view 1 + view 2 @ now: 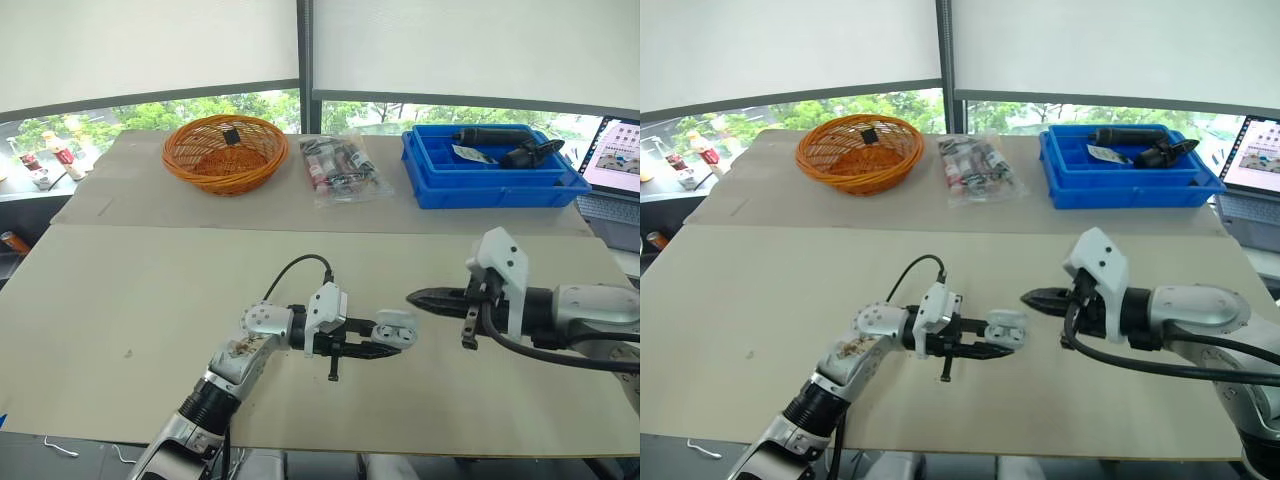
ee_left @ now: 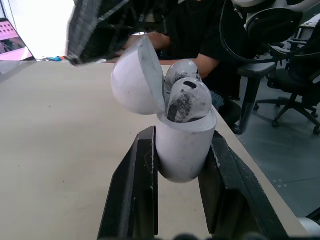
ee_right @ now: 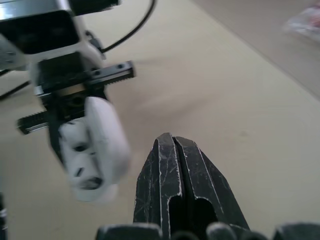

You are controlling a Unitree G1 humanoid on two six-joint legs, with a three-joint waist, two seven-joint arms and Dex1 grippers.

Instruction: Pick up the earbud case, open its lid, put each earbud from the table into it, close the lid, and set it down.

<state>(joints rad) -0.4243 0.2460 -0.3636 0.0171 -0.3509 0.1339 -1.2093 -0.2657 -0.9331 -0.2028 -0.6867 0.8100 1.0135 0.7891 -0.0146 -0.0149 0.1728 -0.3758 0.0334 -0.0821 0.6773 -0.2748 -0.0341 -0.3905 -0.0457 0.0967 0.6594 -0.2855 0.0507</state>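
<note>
— Where is the earbud case point(image 2: 182, 150)?

— In the left gripper point(image 1: 385, 347), over the near middle of the bench point(image 1: 150, 300). The two black fingers point(image 2: 137, 190) are closed onto the lower half of the case, one on each side, and hold it upright.

— And the lid point(image 2: 135, 82)?

— It is swung open and tipped back on its hinge. Two white earbuds point(image 2: 187, 97) sit in the case, with their rounded tops standing above its rim.

— What about the other arm?

— The right gripper point(image 1: 420, 298) is just to the right of the case, with its tip pointing left at it. There is a small gap between them, so they are not touching. Its fingers point(image 3: 160, 175) are pressed together along their whole length and have nothing between them.

— Is the case resting on the bench?

— No, the left gripper is holding it above the bench.

— What else is on the bench?

— Everything else is along the far side, well apart from the grippers. An orange wicker basket point(image 1: 225, 150) is at the left and a clear plastic bag point(image 1: 343, 168) of small packs is in the middle. A blue bin point(image 1: 490, 185) with black tools in it is at the right. An open laptop point(image 1: 615, 160) is at the far right edge.
</note>
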